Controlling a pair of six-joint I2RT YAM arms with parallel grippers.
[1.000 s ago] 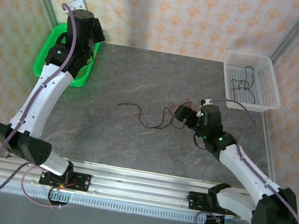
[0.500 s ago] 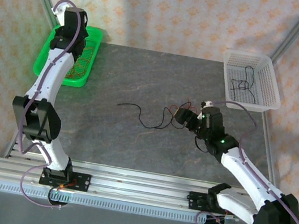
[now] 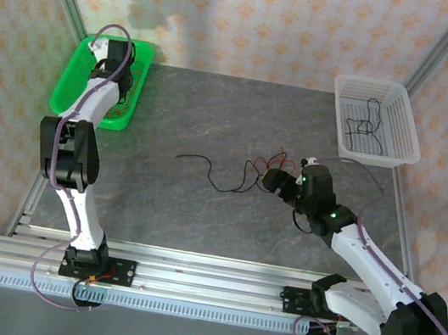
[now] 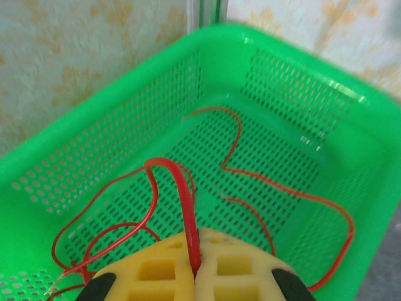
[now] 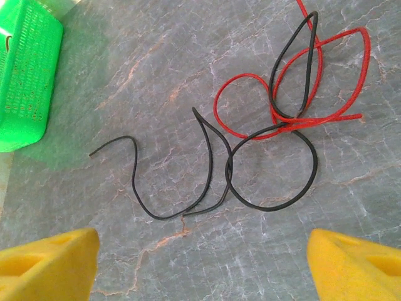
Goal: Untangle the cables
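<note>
A tangle of thin red and black cables [image 3: 249, 172] lies mid-table. In the right wrist view a black cable [image 5: 168, 212] snakes left, a black loop [image 5: 311, 164] lies beside it, and a red cable [image 5: 233, 78] crosses both. My right gripper [image 5: 203, 263] hovers open just on the near side of the tangle, and nothing is between its yellow fingers [image 5: 50, 266]. It shows at the tangle's right end [image 3: 275, 179]. My left gripper [image 4: 195, 241] is above the green basket [image 4: 294, 69], shut on a red cable [image 4: 182, 194] that arches up from its pads.
Several loose red cables [image 4: 263, 182] lie on the green basket's floor at the far left [image 3: 65, 89]. A white basket [image 3: 407, 112] at the far right holds black cables [image 3: 365, 122]. Aluminium frame posts flank the table.
The left arm has folded back, its elbow drawn away from the near edge, while its gripper stays over the green basket. The right gripper has edged slightly toward the near side beside the tangle.
</note>
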